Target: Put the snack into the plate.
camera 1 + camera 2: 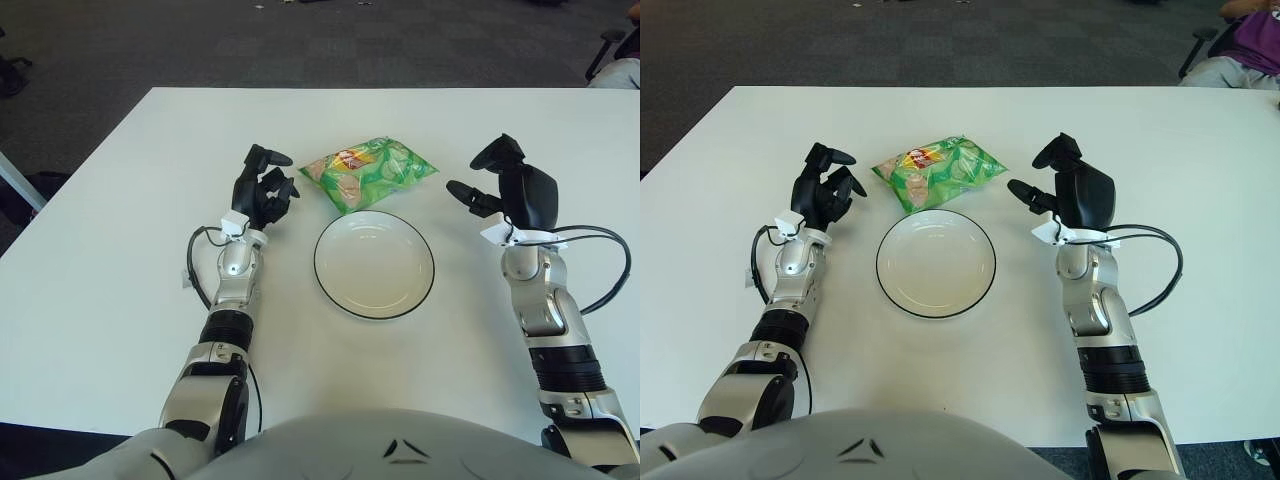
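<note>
A green snack bag (pixel 367 171) lies flat on the white table, just beyond the far rim of a white plate with a dark edge (pixel 330 285). The plate holds nothing. My right hand (pixel 492 180) hovers to the right of the bag, fingers spread toward it, a gap still between them. My left hand (pixel 268 186) shows to the left of the bag with its fingers loosely curled and nothing in them.
The white table (pixel 110 270) stretches wide on both sides. A black cable (pixel 612 270) loops out from my right forearm. Dark carpet lies beyond the far edge, with a seated person (pixel 1248 45) at the far right corner.
</note>
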### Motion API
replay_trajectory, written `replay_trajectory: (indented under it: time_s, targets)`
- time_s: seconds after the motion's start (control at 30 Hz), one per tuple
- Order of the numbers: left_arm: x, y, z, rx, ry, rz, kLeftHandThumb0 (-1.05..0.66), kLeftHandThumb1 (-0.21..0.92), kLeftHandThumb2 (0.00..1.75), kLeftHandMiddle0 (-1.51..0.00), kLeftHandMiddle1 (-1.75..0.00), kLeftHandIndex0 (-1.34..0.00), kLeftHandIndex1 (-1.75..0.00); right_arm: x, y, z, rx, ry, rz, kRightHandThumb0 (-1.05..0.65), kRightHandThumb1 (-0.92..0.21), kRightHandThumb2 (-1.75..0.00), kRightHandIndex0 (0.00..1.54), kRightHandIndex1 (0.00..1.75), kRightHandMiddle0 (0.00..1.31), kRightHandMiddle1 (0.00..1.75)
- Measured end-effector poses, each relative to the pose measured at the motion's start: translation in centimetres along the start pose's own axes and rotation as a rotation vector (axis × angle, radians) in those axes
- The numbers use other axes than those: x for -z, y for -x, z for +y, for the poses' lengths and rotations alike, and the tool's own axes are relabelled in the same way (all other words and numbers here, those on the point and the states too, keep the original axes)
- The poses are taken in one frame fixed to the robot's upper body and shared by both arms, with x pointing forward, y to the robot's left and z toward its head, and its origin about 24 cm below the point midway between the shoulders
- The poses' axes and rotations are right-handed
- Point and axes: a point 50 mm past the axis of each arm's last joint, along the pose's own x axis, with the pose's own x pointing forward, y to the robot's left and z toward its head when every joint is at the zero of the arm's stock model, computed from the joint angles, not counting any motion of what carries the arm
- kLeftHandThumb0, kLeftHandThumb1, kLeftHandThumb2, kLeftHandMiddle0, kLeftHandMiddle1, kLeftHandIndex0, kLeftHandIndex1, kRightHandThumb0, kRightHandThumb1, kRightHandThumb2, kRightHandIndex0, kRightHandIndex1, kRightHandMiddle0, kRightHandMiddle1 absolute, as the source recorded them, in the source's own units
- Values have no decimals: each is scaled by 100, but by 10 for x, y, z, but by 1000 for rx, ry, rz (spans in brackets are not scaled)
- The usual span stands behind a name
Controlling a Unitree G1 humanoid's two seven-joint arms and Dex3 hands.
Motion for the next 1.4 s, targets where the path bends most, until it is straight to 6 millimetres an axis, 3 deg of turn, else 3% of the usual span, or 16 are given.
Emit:
replay_trajectory:
  time_s: [1.4]
  targets:
    - [1,-1,1,3,-4,4,-35,92,33,-81,-165,-41,-153,-1,1,5,-8,1,4,-35,-92,-38,71,35,34,159]
